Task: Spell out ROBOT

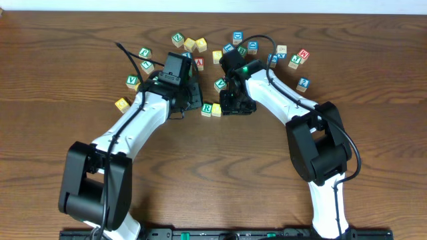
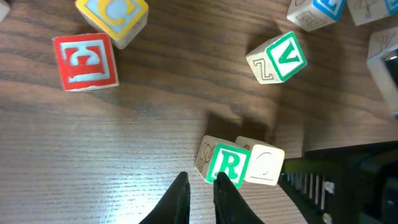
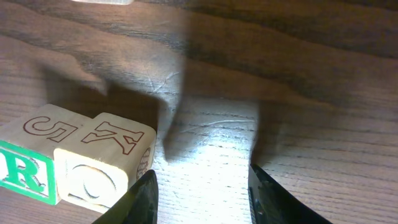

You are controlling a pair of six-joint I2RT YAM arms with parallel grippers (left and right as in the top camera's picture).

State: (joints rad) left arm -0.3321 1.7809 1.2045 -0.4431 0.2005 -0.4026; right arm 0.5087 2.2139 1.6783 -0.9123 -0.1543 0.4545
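Note:
The green-framed R cube (image 1: 206, 109) (image 2: 229, 165) (image 3: 22, 177) lies at the table's centre. A pale yellow-faced cube (image 1: 216, 109) (image 2: 266, 164) (image 3: 93, 180) with a round mark sits flush against its right side. My left gripper (image 1: 193, 100) (image 2: 202, 182) is above the table just left of the R cube, fingers nearly together with nothing between them. My right gripper (image 1: 233, 107) (image 3: 202, 186) stands open over bare wood, its left finger beside the yellow-faced cube. Some other cubes' letters are too small to read in the overhead view.
Loose letter cubes are scattered behind both grippers: a green V cube (image 2: 278, 59), a red-framed cube (image 2: 86, 61), a yellow cube (image 2: 113, 15), the red A cube (image 1: 198, 63), blue cubes (image 1: 237, 37). A yellow cube (image 1: 122, 104) lies at the left. The right arm's dark body (image 2: 348, 180) crowds the pair.

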